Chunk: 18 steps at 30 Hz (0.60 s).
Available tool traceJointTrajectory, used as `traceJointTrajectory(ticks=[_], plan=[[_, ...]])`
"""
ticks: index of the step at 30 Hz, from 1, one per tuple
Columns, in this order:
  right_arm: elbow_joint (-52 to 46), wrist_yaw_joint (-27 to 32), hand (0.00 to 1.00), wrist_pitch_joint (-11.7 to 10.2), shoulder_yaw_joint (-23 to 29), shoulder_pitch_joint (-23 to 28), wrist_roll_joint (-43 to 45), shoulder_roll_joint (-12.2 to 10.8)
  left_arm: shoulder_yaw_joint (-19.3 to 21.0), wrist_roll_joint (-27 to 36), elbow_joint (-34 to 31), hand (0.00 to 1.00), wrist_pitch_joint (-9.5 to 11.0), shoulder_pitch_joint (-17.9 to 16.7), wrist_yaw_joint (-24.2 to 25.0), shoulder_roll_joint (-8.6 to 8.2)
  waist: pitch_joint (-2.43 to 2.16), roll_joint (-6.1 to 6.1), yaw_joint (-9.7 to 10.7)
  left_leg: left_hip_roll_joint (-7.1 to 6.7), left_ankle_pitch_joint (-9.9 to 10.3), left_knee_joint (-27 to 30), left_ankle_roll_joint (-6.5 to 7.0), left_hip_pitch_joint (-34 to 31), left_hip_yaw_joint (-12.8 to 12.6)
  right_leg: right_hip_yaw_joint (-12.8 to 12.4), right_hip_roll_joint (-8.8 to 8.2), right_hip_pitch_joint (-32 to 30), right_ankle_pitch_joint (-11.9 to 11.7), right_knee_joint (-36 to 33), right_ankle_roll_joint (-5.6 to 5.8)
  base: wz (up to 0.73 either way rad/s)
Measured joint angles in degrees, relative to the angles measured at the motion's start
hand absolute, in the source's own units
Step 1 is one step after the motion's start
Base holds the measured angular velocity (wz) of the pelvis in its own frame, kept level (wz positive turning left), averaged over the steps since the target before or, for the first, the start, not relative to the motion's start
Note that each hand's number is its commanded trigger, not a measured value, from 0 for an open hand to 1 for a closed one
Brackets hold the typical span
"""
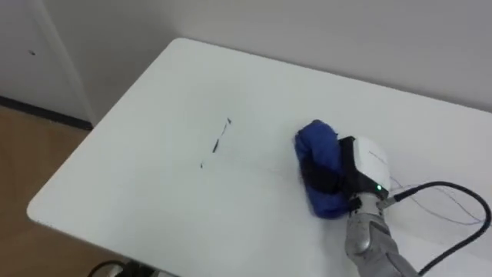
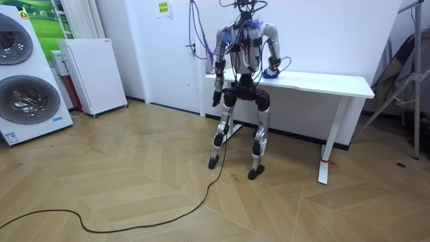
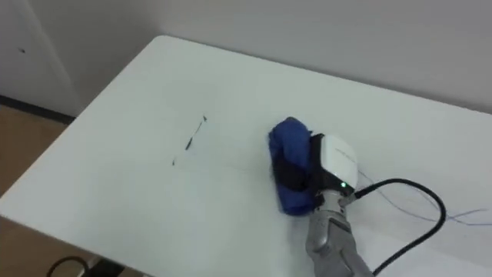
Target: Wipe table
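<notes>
A white table (image 1: 154,185) (image 3: 123,192) (image 2: 336,84) stands against a pale wall. My right hand (image 1: 350,173) (image 3: 323,173) rests on it right of the middle, its dark fingers curled over a bunched blue cloth (image 1: 317,146) (image 3: 288,142) that lies on the tabletop. Thin dark pen marks (image 1: 219,142) (image 3: 192,138) run across the surface a hand's width to the left of the cloth. In the room view I stand at the table's left end facing the wall, right hand (image 2: 272,67) on the top, left hand (image 2: 216,101) hanging by my hip.
Faint bluish lines (image 1: 442,201) mark the tabletop right of my hand. The table's left edge drops to wooden floor (image 1: 31,154). In the room view a white cabinet (image 2: 94,74) and washing machines (image 2: 27,94) stand at the left, a stand (image 2: 410,74) at the right.
</notes>
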<state>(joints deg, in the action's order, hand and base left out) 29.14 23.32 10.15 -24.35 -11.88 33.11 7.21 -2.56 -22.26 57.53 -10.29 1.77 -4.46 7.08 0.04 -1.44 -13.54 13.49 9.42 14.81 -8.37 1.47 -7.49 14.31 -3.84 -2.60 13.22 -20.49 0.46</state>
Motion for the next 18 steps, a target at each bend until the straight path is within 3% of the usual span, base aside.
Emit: traceJointTrajectory(ticks=[2,3,4,5,6,8,10,11,12,14,18], plan=[[0.55,-2.24,1.0,-0.67,-1.06,-2.74,1.7,-0.66,-0.33,0.41,-1.18,0.0,-0.96,-0.41,-0.09,0.06,0.44,0.43,0.8,-2.53,0.05,-2.85,0.08,0.33,0.31,-0.1,0.47,-0.26,-0.62,1.66,-0.26,0.02],[0.89,-1.94,1.0,-1.13,-1.03,-2.94,2.16,-0.58,-0.53,0.45,-1.5,0.0,-1.03,-0.55,-0.13,0.04,0.48,0.48,0.7,-2.99,0.04,-3.27,0.09,0.28,0.51,-0.1,0.52,-0.18,-0.74,2.02,-0.25,0.33],[1.97,-0.37,1.0,-2.35,-0.77,-2.58,3.12,0.12,-0.52,1.01,-2.51,0.0,-0.96,-1.39,-0.21,0.11,0.79,1.08,1.08,-3.31,0.03,-3.82,0.1,0.25,0.37,0.19,0.52,0.29,-0.86,2.77,-0.17,0.39],[3.21,1.61,1.0,-4.58,0.08,-1.78,3.64,0.85,-0.26,1.69,-2.87,0.0,-0.76,-2.68,-0.6,0.38,0.85,1.56,1.98,-3.59,0.02,-3.94,0.12,0.25,0.5,0.26,0.34,0.61,-0.94,3.44,0.03,0.41],[4.17,2.75,1.0,-5.91,0.94,-1.2,3.95,1.05,0.12,1.9,-2.84,0.0,-0.67,-3.5,-0.84,0.58,0.75,1.68,2.57,-3.87,-0.1,-3.91,0.31,0.23,0.68,0.3,0.17,1.12,-1.01,3.94,0.21,0.59],[5.2,8.46,1.0,-10.9,8.62,5.2,5.57,2.91,3.36,-0.14,-1.59,0.0,-0.05,-6.63,-1.22,2.14,0.62,0.87,6.99,-6.38,-0.68,-4.02,1.39,0.13,2.46,0.78,-1.3,4.19,-0.7,6.51,1.53,0.94],[5.05,13.61,1.0,-13.49,16.09,12.77,3.8,5.06,7.77,-5.3,-1.1,0.0,-0.47,-9.14,-1.59,3.6,-0.06,-0.41,9.34,-8.36,-1.09,-4.22,2.35,0.22,2.64,0.37,-2.48,6.8,-0.67,8.44,2.69,0.94],[5.08,15.91,1.0,-13.95,20.75,17.39,1.23,6.01,9.65,-8.01,-1.31,0.0,-1.08,-10.6,-1.82,4.91,-0.65,-1.34,10.07,-9.28,-0.97,-4.2,2.82,0.53,2.81,-0.01,-3.05,8.48,-0.99,9.57,3.3,0.65],[5.68,17.13,1.0,-14.04,24.05,20.62,-1.57,6.8,10.88,-9.46,-1.5,0.0,-1.45,-11.69,-1.86,6.08,-0.62,-1.93,10.1,-9.59,-0.34,-4.16,3.81,1.42,2.76,-0.16,-3.14,9.55,-1.31,10.05,3.81,0.27],[8.43,17.41,1.0,-14.36,27.62,22.14,-4.55,7.45,12.34,-10.14,-1.47,0.0,-1.79,-12.48,-1.3,7.22,-0.6,-2.6,10.08,-9.85,0.52,-3.77,4.59,2.23,2.35,-0.25,-3.06,9.95,-1.41,9.98,3.87,-0.1],[11.54,15.53,1.0,-13.62,30.06,20.98,-7.94,9.44,12.36,-11.14,-2.16,0.0,-1.75,-12.46,-0.59,6.0,-0.93,-1.39,9.63,-10.21,2.24,-2.66,5.69,2.45,2.29,-0.32,-2.56,9.81,-2.58,9.89,3.79,-0.26]])
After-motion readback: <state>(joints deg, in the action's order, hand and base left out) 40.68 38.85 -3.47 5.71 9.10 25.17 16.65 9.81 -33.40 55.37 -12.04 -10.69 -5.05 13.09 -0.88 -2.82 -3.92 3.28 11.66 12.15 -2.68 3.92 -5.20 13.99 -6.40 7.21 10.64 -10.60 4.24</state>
